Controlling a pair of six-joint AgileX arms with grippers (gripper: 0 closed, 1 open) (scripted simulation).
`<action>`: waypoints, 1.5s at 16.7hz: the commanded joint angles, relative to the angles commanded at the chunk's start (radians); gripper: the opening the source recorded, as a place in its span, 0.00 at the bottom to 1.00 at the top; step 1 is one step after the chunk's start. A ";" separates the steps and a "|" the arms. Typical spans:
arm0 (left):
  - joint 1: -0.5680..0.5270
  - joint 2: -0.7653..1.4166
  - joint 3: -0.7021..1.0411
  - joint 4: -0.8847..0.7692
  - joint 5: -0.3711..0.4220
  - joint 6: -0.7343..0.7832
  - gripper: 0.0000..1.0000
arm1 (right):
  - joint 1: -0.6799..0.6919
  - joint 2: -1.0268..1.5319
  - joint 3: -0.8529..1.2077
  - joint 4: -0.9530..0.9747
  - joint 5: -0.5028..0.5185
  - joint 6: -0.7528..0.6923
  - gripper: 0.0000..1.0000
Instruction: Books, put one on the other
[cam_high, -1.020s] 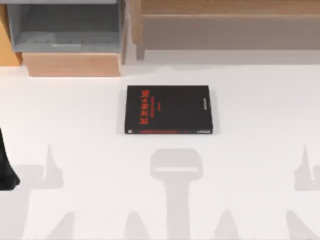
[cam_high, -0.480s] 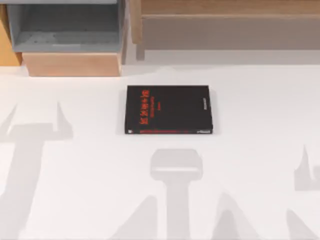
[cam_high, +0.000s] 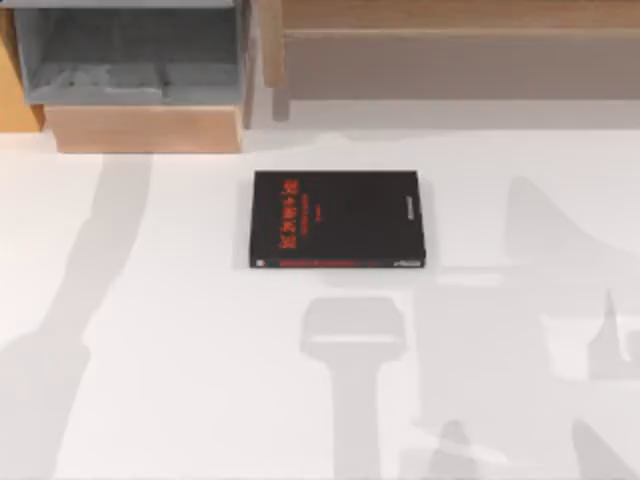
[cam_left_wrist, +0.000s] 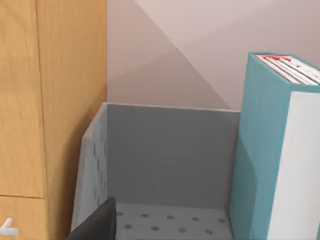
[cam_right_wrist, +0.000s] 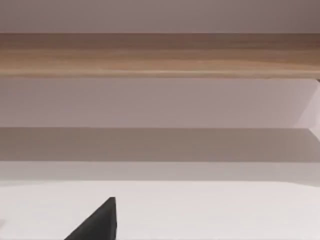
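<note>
Shadows have shifted and a black gripper part has left view; flat black red-lettered book (cam_high: 337, 219) lies mid-frame on white counter (cam_high: 180, 300): stiff, grip an edge; pincer states indeterminable.

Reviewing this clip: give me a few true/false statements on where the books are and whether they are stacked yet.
1. The black book lies flat on the table. True.
2. A teal book lies on top of the black book. False: nothing lies on its cover.
3. The left wrist view shows a teal book standing upright beside a grey bin. True.
4. A pincer is gripping the black book. False: nothing touches it.
</note>
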 joint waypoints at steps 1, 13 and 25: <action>-0.014 0.089 0.055 0.028 -0.008 0.000 1.00 | 0.000 0.000 0.000 0.000 0.000 0.000 1.00; -0.081 0.503 0.304 0.145 -0.043 0.018 1.00 | 0.000 0.000 0.000 0.000 0.000 0.000 1.00; -0.066 0.606 0.451 0.100 -0.027 0.017 1.00 | 0.000 0.000 0.000 0.000 0.000 0.000 1.00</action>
